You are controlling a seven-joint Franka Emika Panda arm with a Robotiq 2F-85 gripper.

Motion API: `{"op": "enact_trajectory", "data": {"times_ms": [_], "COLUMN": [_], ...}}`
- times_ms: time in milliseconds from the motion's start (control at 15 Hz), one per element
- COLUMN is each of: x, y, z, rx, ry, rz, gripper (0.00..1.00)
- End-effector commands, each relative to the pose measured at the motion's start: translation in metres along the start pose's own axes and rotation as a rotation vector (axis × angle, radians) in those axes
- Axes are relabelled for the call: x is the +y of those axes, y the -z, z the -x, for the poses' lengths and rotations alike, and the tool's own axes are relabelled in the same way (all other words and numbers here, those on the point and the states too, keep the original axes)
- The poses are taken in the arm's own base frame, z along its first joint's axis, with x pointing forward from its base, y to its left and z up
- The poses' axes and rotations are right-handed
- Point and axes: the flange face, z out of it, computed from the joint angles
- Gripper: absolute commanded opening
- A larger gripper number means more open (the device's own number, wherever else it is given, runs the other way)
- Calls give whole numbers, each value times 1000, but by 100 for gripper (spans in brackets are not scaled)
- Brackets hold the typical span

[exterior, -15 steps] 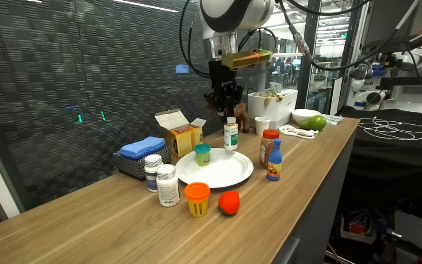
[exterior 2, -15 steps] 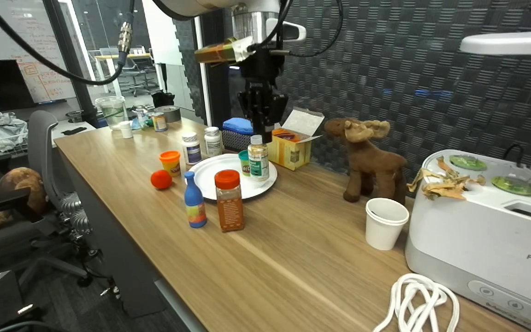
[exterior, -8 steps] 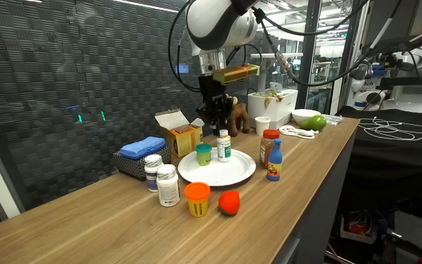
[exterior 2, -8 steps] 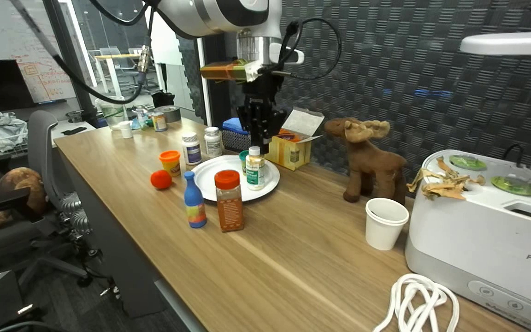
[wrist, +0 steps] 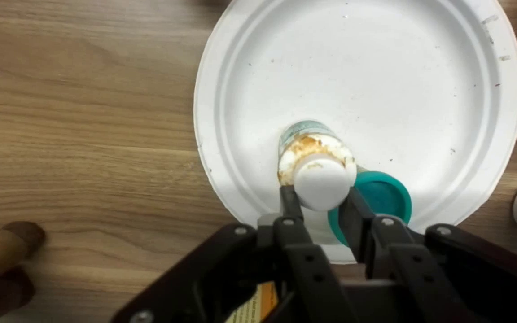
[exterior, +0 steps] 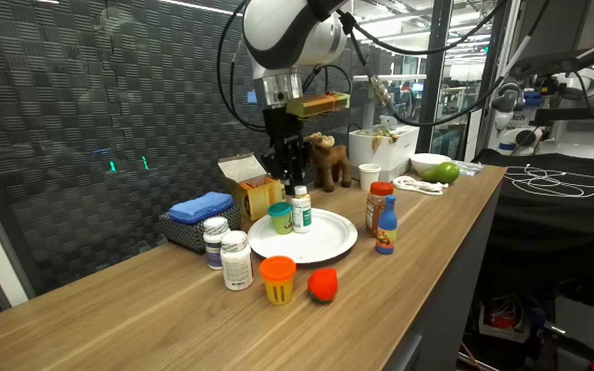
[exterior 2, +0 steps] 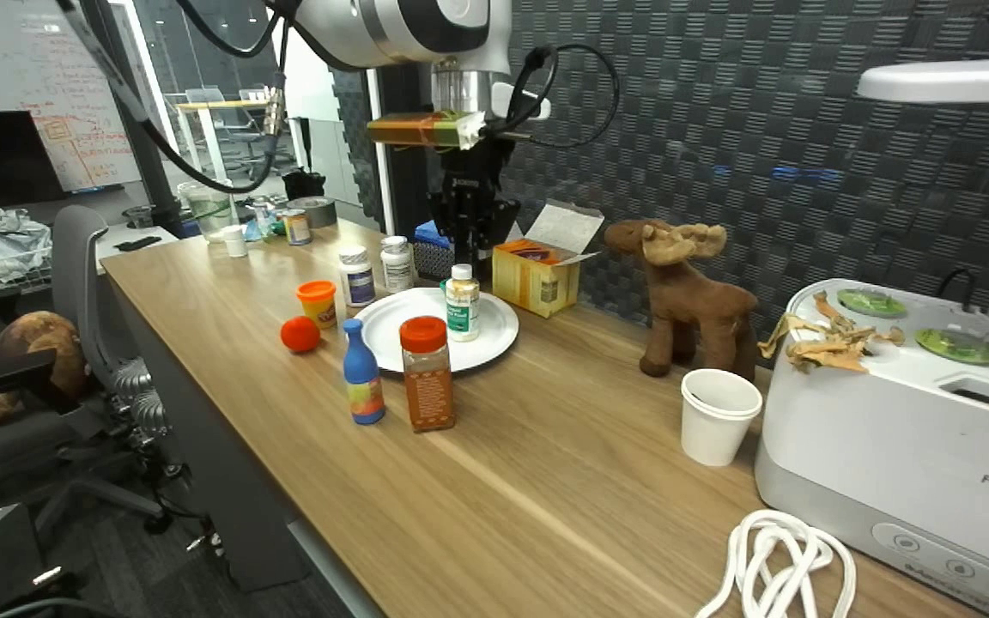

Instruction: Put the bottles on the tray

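My gripper [wrist: 322, 195] is shut on the neck of a white-capped bottle [exterior: 302, 215] with a green label. This bottle is upright over the round white tray [exterior: 330, 242], its base at or very near the surface. Right beside it, a green jar [exterior: 280, 219] with a teal lid is on the tray, mostly hidden behind the bottle in an exterior view. Off the tray are two white bottles [exterior: 237, 264] [exterior 2: 357, 276], an orange-lidded yellow jar [exterior: 278, 282], a red-capped jar [exterior 2: 428, 382] and a blue bottle [exterior 2: 363, 378].
A yellow carton [exterior 2: 537, 279] with raised flaps stands close behind the tray, near the gripper. By it is a dark box with a blue cloth [exterior: 200, 207]. A red fruit [exterior: 323, 285] lies in front. Further off are a toy moose [exterior 2: 692, 300] and paper cups [exterior 2: 718, 421].
The arm has come down and across with the bottle, from near the tray's far rim to beside the green jar. That jar has shifted slightly; the tray has slid a little and back.
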Motion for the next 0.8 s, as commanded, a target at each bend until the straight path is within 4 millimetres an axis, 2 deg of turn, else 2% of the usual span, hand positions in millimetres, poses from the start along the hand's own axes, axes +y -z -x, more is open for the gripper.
{"op": "enact_trajectory", "data": {"times_ms": [0,733], "x": [-10,-7], "y": [8,11], "z": [-4,-4], "rx": [0,38], "ry": [31,48], "rz": [4,95], "gripper": [10,10]}}
